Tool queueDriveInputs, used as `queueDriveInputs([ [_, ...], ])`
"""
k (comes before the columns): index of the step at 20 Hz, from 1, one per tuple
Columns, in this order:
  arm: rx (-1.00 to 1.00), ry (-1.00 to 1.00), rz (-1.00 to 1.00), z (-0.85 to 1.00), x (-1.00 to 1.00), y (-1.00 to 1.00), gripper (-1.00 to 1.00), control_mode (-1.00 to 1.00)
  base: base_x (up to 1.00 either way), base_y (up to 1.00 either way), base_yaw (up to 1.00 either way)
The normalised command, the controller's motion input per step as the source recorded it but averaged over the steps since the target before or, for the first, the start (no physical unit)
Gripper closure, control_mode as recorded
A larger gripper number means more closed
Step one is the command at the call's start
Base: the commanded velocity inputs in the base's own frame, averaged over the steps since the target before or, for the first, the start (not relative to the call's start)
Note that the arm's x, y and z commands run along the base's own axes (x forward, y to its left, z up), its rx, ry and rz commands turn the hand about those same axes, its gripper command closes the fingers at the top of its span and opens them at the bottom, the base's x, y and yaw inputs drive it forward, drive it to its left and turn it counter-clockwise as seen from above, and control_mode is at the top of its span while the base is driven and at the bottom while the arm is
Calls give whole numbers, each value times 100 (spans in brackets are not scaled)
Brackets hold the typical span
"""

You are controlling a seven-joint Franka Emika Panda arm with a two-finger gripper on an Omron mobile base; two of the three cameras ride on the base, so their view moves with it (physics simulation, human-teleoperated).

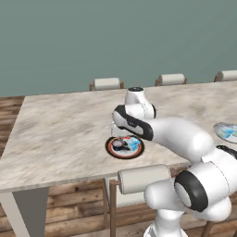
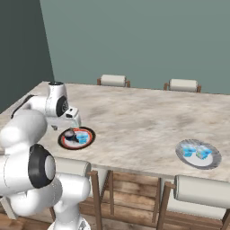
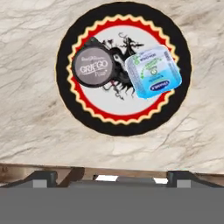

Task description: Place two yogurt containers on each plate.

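Two yogurt containers [image 3: 127, 72] on each of two plates [image 3: 70, 109]; claw [image 3: 111, 177] spread, empty

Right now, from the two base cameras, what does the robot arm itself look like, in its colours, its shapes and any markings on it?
The robot arm is glossy white, built of thick rounded segments. Its joints are dark: black bands ring the elbow and a black disc sits on the lower joint. The wrist ends in a short white cylinder with a dark cap. The gripper is a small white block. I see no cables, and no markings that I can read.
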Motion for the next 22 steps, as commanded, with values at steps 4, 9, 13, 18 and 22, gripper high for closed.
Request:
queueDriveInputs([
  [4,11,-15,0,11,-99,-51,-100,-100,0,0,0],
  [9,2,-11,0,26,-82,-40,-100,-100,0,0,0],
  [13,0,-5,5,61,-61,-33,-100,-100,0,0,0],
  [18,0,-13,2,75,-82,-20,-100,-100,0,0,0],
  [22,0,-13,3,77,-55,-2,-100,-100,0,0,0],
])
